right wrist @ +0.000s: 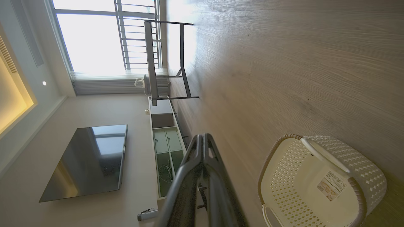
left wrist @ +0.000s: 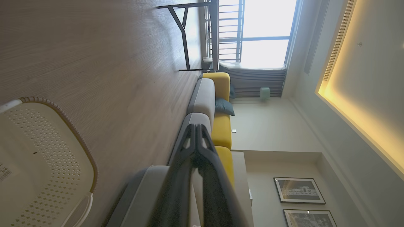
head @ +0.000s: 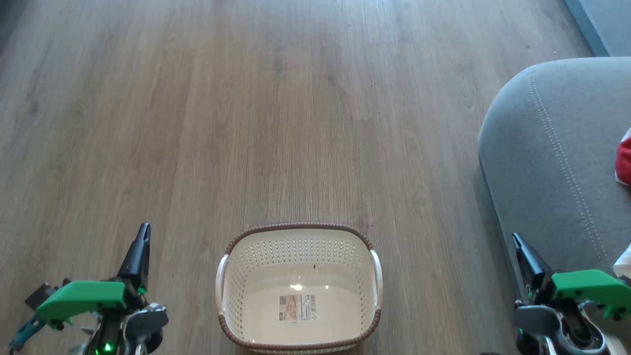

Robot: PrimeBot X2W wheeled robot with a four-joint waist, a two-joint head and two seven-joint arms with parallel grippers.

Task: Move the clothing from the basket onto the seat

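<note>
Head view shows the basket (head: pixel 296 246) on the floor (head: pixel 296 98) with nothing in it; a bit of red clothes (head: pixel 625 160) lies on the grey seat (head: pixel 542 162) at the right; both jaws are shut and hold nothing; the job looks about done.

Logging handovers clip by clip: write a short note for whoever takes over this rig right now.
Grippers: the left gripper is shut and empty, low to the left of the basket. The right gripper is shut and empty, by the edge of the seat.
Things: the basket stands on the floor straight ahead, holding just its paper label. Red clothing lies on the seat at the head view's right edge.
Done: basket emptied.
Left: nothing visible to move.
</note>
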